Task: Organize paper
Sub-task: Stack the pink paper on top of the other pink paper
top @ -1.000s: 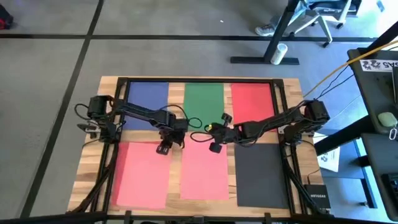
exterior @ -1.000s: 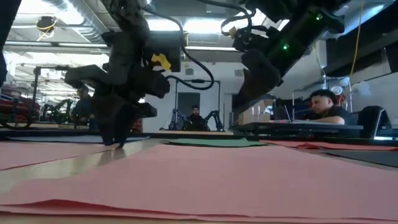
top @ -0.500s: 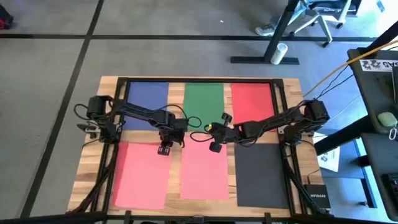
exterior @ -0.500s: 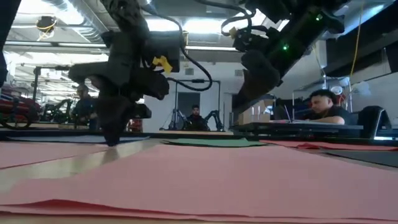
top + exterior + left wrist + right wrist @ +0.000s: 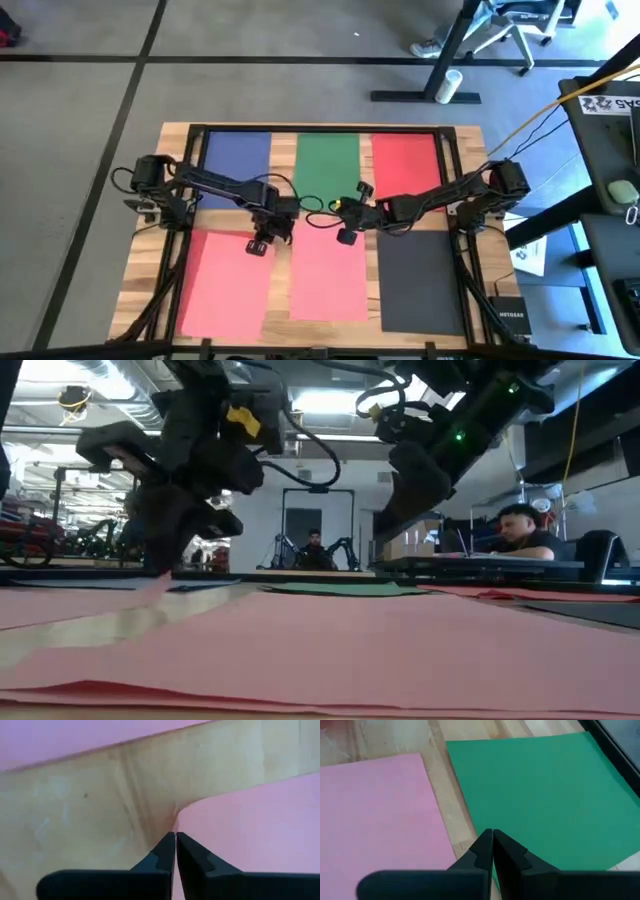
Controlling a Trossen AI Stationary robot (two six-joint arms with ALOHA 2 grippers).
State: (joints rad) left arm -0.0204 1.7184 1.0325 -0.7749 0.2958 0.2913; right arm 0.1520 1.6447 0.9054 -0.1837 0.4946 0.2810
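One camera looks straight down on the wooden bench (image 5: 150,270), one level across it; wrist cameras sit close above it.

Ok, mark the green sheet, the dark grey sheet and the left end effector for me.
green sheet (image 5: 328,160), high view, centre of the sheet.
dark grey sheet (image 5: 422,282), high view, middle of its bare surface.
left end effector (image 5: 257,247), high view, between its fingertips, at the left salmon sheet's corner.

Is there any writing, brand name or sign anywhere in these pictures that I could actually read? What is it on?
"NETGEAR": on the black box beside the table's corner, high view.
White label at the right edge of the high view: recycling-style symbols and a few large letters, too unclear to read.
White leaflet on the floor: print too small to read.
The paper on the table: plain colours, no text.
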